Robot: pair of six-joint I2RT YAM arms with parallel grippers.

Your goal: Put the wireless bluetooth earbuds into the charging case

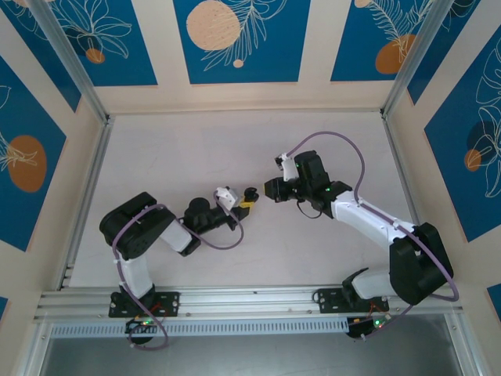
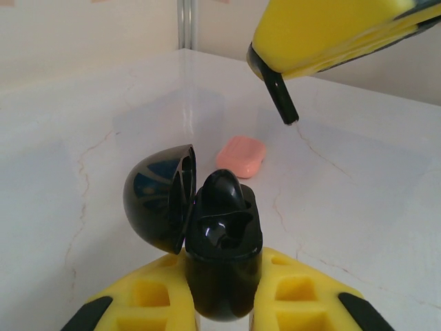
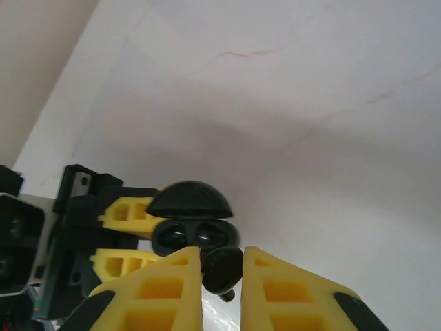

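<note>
My left gripper point(image 2: 224, 267) is shut on the black charging case point(image 2: 222, 238). The case is upright with its domed lid point(image 2: 157, 196) swung open to the left. A rounded black earbud point(image 2: 224, 185) stands up out of the far well, and the near well is hollow. My right gripper point(image 3: 222, 258) is shut on the other earbud point(image 3: 224, 270), stem pointing down, just in front of the open case point(image 3: 195, 234). In the left wrist view that earbud's stem point(image 2: 281, 96) pokes down from the right gripper's yellow finger point(image 2: 331, 31), above and beyond the case. From above, both grippers point(image 1: 245, 203) point(image 1: 272, 190) meet mid-table.
A small pink piece point(image 2: 241, 156) lies on the white table point(image 2: 83, 124) just beyond the case. The table is walled by aluminium rails and blue-patterned panels point(image 1: 243, 39). Both arm bases sit at the near edge.
</note>
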